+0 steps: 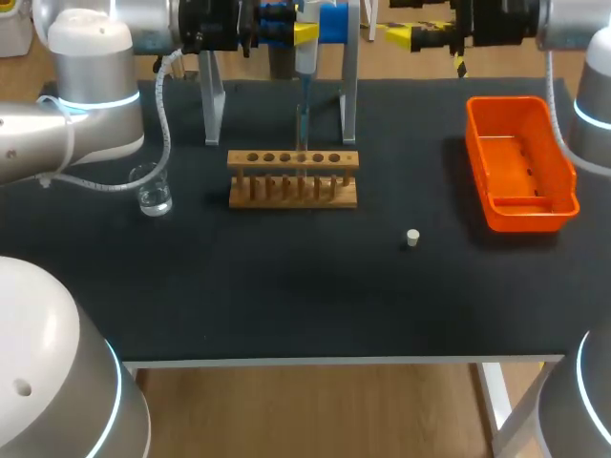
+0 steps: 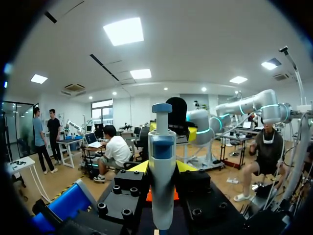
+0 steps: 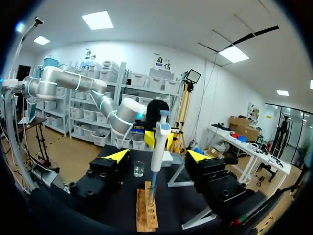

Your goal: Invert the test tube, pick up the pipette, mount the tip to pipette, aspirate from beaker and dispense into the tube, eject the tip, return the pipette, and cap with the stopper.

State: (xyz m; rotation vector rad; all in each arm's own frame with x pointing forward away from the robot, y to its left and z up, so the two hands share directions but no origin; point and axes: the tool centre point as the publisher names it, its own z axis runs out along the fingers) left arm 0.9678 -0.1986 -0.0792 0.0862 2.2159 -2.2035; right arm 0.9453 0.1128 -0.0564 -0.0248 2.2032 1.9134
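The white and blue pipette (image 1: 305, 62) hangs upright over the wooden rack (image 1: 293, 178), its thin tip (image 1: 303, 119) pointing down into a glass tube that stands in one of the rack's middle holes. My left gripper (image 1: 304, 34) is shut on the pipette's body (image 2: 162, 142), with a yellow tip on each side of it. My right gripper (image 1: 399, 36) hovers to the right of the pipette, open and holding nothing. In the right wrist view the pipette (image 3: 157, 144) stands ahead of the right gripper (image 3: 157, 155), above the rack (image 3: 146, 210). The glass beaker (image 1: 153, 191) stands left of the rack. The small white stopper (image 1: 412, 238) lies on the black mat.
An orange bin (image 1: 520, 162) sits at the table's right side. A metal stand (image 1: 349, 105) straddles the area behind the rack. Black mat stretches in front of the rack, with only the stopper on it.
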